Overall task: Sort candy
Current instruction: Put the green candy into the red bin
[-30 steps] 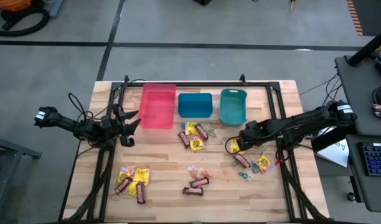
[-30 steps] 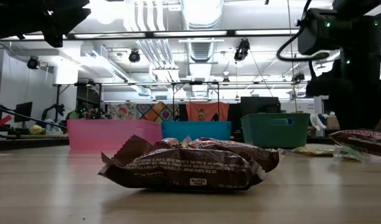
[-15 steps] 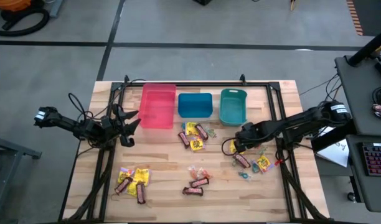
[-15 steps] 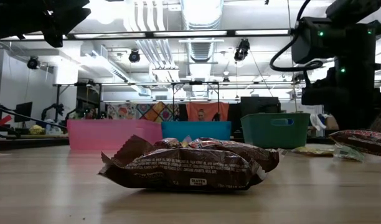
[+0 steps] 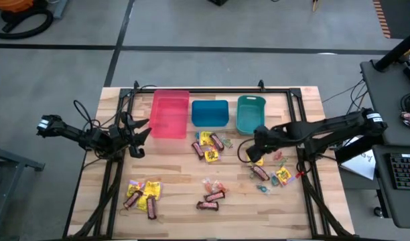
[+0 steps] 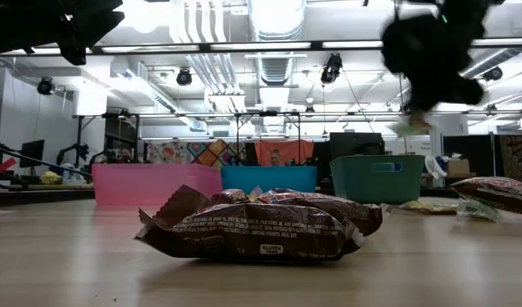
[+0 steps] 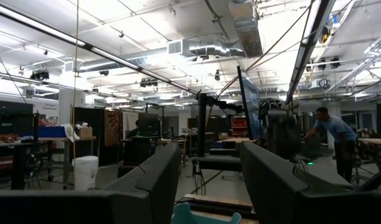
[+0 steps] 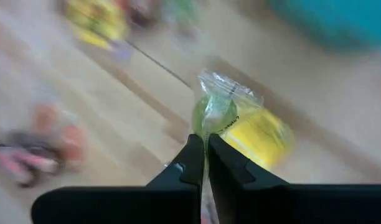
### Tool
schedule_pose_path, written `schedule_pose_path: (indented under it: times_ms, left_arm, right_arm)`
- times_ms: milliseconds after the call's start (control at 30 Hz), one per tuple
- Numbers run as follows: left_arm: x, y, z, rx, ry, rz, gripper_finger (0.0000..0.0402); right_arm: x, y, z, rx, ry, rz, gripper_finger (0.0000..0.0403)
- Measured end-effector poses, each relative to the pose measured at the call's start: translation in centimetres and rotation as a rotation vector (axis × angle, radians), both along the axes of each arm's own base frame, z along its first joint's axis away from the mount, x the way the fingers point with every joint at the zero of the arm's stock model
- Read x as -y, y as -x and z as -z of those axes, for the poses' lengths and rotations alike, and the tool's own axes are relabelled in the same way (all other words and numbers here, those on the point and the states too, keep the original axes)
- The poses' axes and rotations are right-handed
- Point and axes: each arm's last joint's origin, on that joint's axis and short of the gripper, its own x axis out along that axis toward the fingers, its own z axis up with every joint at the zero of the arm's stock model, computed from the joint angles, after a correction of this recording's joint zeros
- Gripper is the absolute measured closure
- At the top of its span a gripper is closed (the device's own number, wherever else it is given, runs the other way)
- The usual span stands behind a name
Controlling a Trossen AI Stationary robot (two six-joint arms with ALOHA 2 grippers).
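Three bins are standing in a row near the far edge of the wooden surface (image 5: 178,207): a pink bin (image 5: 169,114), a blue bin (image 5: 210,113) and a teal bin (image 5: 250,114). At the left edge, the left gripper (image 5: 139,136) is waiting beside the pink bin with its fingers (image 7: 153,180) spread apart and holding nothing. Much bare wood is lying open between it and the candy.

Near the front left corner, a small group of yellow packets and dark bars (image 5: 142,194) is lying. In the middle, more candy (image 5: 208,146) is sitting just in front of the blue bin, and another group (image 5: 212,194) is lying closer to the front edge; one dark bar (image 6: 257,226) is filling the low view. To the right, loose pieces (image 5: 272,175) are lying under the right arm.

The right gripper (image 5: 257,146) is hanging above the surface, just in front of the teal bin, with its fingers (image 8: 193,163) pressed together on a clear-wrapped green sweet (image 8: 214,113). A yellow packet (image 8: 259,134) is lying below it. Behind the surface, a large workshop room is opening, where a person (image 7: 330,140) is standing.
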Motion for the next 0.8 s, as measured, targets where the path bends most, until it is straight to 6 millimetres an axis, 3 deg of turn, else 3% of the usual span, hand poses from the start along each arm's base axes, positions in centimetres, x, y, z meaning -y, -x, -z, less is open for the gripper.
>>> schedule_pose_path:
  times_ms: [167,367,600,800]
  left_arm:
    - [0.0,0.0,0.0,-0.001,0.001,0.001,0.0247]
    - [0.0,0.0,0.0,0.0,0.009,0.005,0.0247]
    - [0.0,0.0,0.0,0.009,0.029,0.016,0.0247]
    - [-0.1,0.0,0.1,0.016,0.085,-0.009,0.0247]
  right_arm:
    - [0.2,-2.6,-4.1,0.251,0.26,-0.139,0.039]
    - [0.6,-5.9,-5.7,0.441,0.568,-0.301,0.039]
    - [1.9,-10.9,-4.3,0.661,0.903,-0.376,0.039]
    - [4.1,-15.1,-2.1,0.679,1.008,-0.337,0.039]
